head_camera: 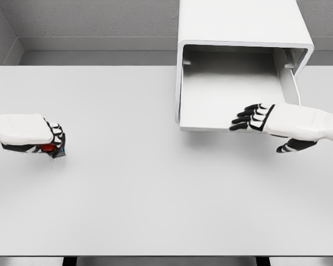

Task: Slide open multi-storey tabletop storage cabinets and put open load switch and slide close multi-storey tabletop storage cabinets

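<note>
Gripping 1 red switch [46, 147], left hand [36, 136] curled; right hand [266, 118] relaxed, holding nothing, over 1 open drawer [227, 91].

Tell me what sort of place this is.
Likely a simulated test bench, not a real room: a plain white table, a white storage cabinet with its drawer pulled open, and bare grey walls.

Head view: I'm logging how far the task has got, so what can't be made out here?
- Load switch: only a red and dark sliver shows; the curled left hand covers the rest.
- Cabinet: its top is cut off by the upper edge.
- Drawer: the right hand overlaps its front rim; contact unclear.
</note>
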You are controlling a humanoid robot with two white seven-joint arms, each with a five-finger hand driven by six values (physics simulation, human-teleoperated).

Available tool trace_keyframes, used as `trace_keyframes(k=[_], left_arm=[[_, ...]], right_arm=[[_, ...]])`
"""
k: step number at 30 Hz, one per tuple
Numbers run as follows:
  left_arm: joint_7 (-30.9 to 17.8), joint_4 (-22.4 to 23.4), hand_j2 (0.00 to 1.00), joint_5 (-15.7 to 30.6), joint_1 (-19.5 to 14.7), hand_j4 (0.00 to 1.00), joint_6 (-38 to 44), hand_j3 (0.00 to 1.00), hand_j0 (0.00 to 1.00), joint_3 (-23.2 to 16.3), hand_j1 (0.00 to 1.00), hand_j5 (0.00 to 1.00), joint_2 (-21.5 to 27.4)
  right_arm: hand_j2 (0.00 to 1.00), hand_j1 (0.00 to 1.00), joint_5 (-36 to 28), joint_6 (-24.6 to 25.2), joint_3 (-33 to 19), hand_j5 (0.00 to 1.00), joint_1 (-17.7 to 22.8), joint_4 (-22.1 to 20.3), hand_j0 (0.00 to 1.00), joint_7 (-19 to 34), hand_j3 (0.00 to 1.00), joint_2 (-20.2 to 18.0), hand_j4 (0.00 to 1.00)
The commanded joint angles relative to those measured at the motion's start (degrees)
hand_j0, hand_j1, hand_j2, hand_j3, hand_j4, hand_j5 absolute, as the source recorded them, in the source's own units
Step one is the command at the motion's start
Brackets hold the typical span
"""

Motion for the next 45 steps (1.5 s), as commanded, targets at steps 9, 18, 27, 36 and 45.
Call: trace_keyframes(k=[9, 18, 27, 36, 45], left_arm=[[0.05, -2.33, 0.39, 9.11, -2.37, 0.39, 0.14, 0.39, 0.39, 2.76, 0.39, 0.39, -0.40], [0.05, -2.25, 0.39, 11.48, -5.01, 0.39, 0.14, 0.39, 0.39, 3.38, 0.39, 0.39, -6.38], [0.05, -2.25, 0.39, 14.47, -8.70, 0.39, 0.14, 0.39, 0.39, 3.38, 0.39, 0.39, -14.55], [0.05, -1.63, 0.39, 13.85, -12.30, 0.39, 0.14, 0.39, 0.39, 2.76, 0.39, 0.39, -21.76], [0.05, 9.08, 0.39, 9.99, -20.56, 0.39, 0.14, 0.39, 0.39, -1.36, 0.39, 0.39, -38.19]], right_arm=[[1.00, 1.00, -3.08, 0.18, -3.34, 1.00, 0.88, -0.02, 1.00, -0.03, 1.00, -1.00, 1.00], [1.00, 1.00, -6.15, 0.18, -10.80, 1.00, 4.74, -0.11, 1.00, -0.03, 1.00, -1.97, 1.00], [1.00, 1.00, -10.28, 0.18, -25.29, 1.00, 15.37, -0.11, 1.00, -0.03, 1.00, -3.64, 1.00], [1.00, 1.00, -13.89, 0.18, -46.22, 1.00, 34.98, -0.11, 1.00, -0.03, 1.00, -4.43, 1.00], [1.00, 1.00, -13.98, 0.18, -53.87, 1.00, 48.07, -0.02, 1.00, -0.03, 1.00, -1.71, 1.00]])
